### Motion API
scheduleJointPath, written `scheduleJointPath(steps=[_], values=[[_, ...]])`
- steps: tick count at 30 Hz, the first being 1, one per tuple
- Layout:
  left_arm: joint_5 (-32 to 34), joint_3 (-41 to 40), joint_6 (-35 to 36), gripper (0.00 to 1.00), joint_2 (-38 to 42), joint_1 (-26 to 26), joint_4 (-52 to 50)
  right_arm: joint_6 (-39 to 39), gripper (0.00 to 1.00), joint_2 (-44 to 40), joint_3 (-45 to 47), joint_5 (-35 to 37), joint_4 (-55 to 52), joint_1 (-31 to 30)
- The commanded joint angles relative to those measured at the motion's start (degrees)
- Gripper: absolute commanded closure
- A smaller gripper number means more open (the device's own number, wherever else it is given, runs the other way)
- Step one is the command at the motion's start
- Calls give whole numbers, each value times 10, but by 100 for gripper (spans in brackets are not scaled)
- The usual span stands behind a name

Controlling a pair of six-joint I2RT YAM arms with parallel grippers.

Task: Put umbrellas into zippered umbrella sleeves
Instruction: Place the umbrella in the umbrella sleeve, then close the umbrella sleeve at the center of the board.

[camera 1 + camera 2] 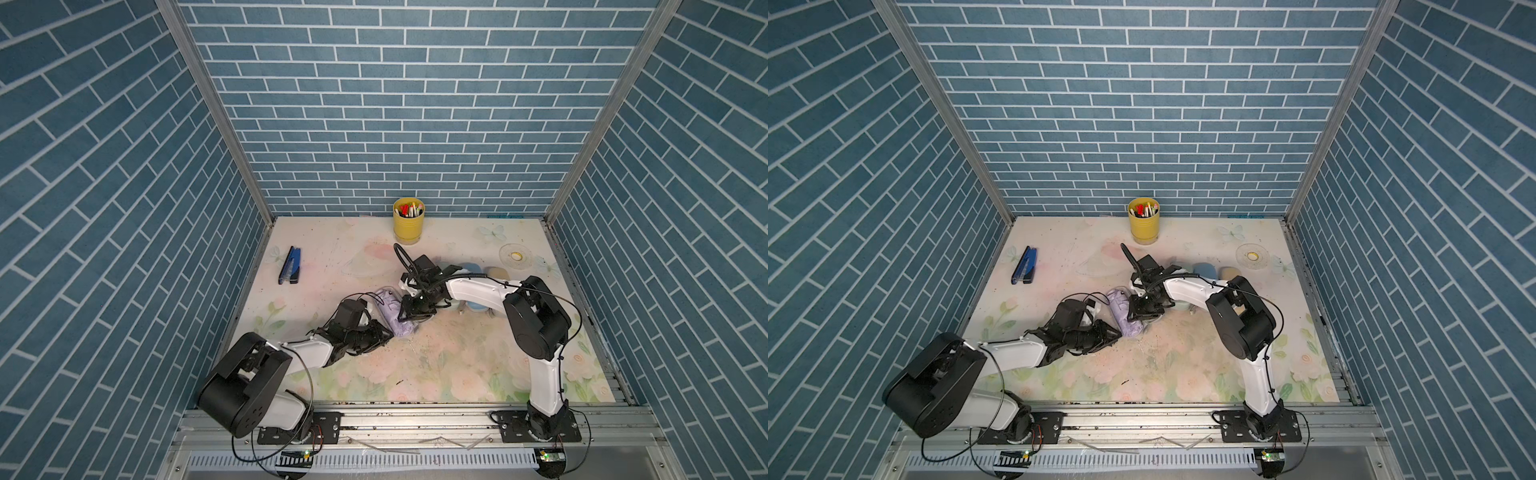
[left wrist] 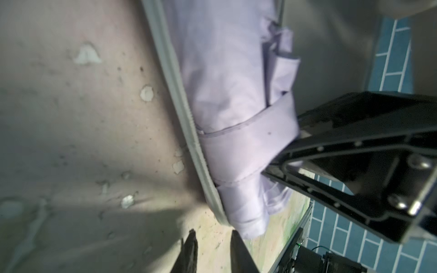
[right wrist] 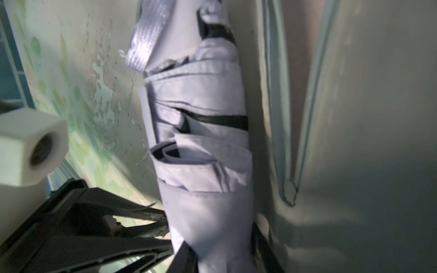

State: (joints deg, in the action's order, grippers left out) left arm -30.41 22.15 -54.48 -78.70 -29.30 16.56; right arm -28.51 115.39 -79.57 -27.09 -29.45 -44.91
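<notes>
Right pincer (image 3: pixel 224 256) astride lilac umbrella (image 3: pixel 203 141)

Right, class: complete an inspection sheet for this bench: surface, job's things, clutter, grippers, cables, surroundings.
Surface: floral tabletop, scuffed and flaking.
Job's things: lilac umbrella lying along the zip rim of an open sleeve; light blue shape and tan shape partly hidden behind the right arm.
Clutter: yellow pen cup, blue stapler, clear disc.
Grippers: right gripper open astride the lilac umbrella; left gripper open, empty, beside it.
Cables: black cables loop over both arms; no snag seen.
Surroundings: blue brick-pattern walls; metal rail at the front.
</notes>
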Motion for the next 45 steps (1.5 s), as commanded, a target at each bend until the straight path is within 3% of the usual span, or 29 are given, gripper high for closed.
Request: scheduleJointPath(steps=[1,5,10,13,18,23,29,33,37,45], values=[[3,4,24,62,47,26,-82,11,47,-18,-8,13,-50,2],[21,10,29,47,87,43,-123,19,31,-66,-37,-7,-93,31],[37,16,31,31,88,41,-116,49,24,-106,-33,24,-110,102],[42,18,26,29,59,40,-76,64,24,-77,-34,2,-96,141],[36,40,22,34,-21,39,-6,67,27,-3,-64,-99,-58,146],[29,61,8,44,-87,39,61,58,29,-15,-50,-153,-19,117],[0,75,4,73,-149,59,114,69,29,-8,-69,-127,-44,31],[-10,54,-2,74,-133,78,131,67,28,16,-64,-89,-48,20],[-9,27,6,66,-88,87,97,66,25,21,-57,-58,-51,20],[-9,14,23,58,-54,93,69,36,22,-48,-67,-23,-77,19]])
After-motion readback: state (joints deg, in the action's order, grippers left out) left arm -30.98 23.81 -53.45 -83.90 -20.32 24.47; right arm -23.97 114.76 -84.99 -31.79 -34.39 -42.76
